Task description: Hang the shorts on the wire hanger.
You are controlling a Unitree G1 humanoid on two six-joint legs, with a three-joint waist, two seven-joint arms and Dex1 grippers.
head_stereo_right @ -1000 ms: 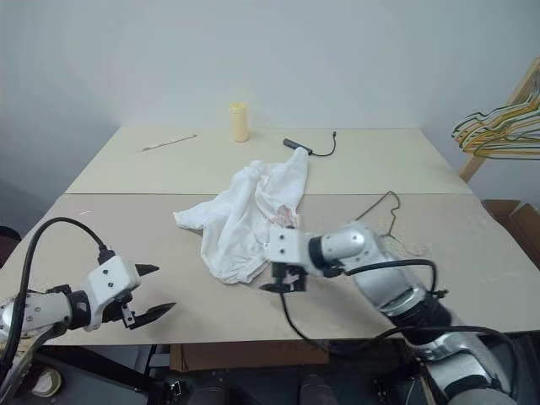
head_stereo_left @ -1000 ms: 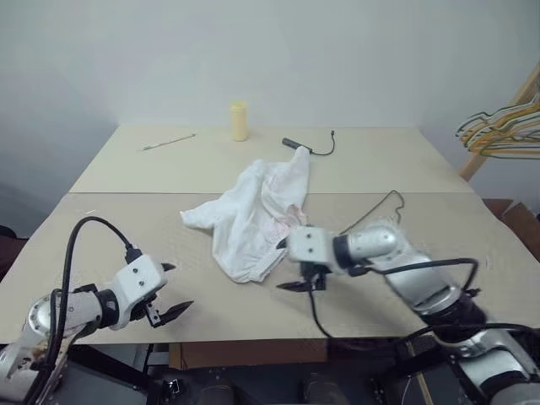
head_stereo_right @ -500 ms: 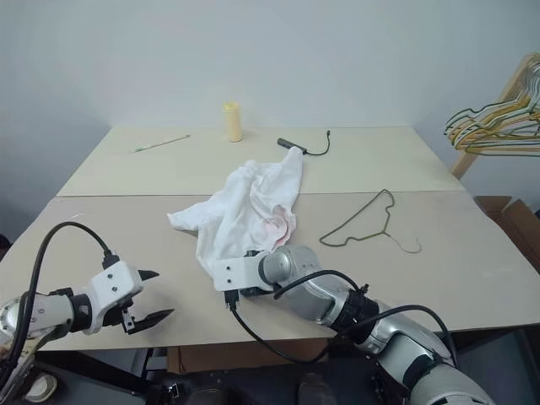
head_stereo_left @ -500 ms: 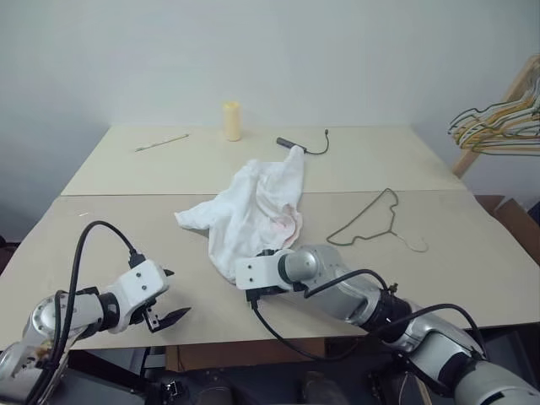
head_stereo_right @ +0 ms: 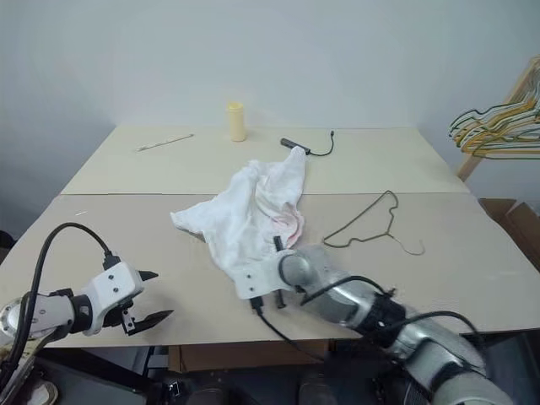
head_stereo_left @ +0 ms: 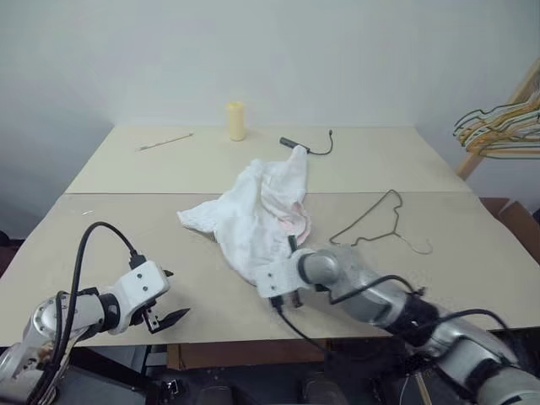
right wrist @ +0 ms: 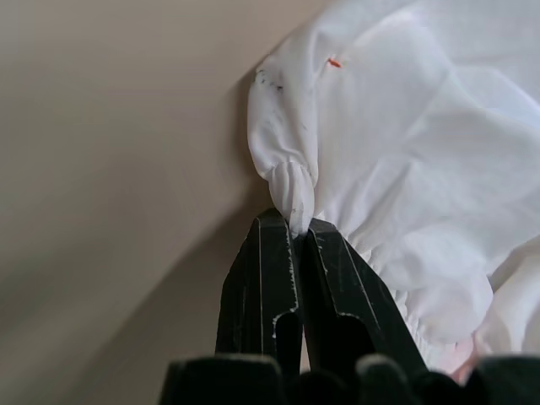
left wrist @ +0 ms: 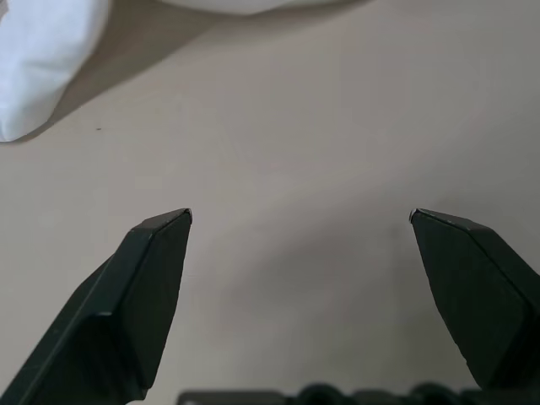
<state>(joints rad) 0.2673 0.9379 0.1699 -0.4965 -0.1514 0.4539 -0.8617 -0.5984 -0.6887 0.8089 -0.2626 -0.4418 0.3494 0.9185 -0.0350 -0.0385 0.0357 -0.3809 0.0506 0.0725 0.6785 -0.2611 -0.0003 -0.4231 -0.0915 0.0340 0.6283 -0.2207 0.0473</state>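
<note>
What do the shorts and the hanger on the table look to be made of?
The shorts: thin, soft white woven cloth, matte; they crumple and bunch where the right gripper pinches the gathered edge. The wire hanger: thin bent wire, probably metal, dull olive finish; whether coated is unclear.

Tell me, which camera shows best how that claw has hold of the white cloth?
The right wrist view: the right gripper is shut on a pinched fold at the edge of the shorts, seen close up. In the two eye views the shorts lie crumpled on the table, the arm covering the pinch. The left wrist view catches one white corner.
</note>
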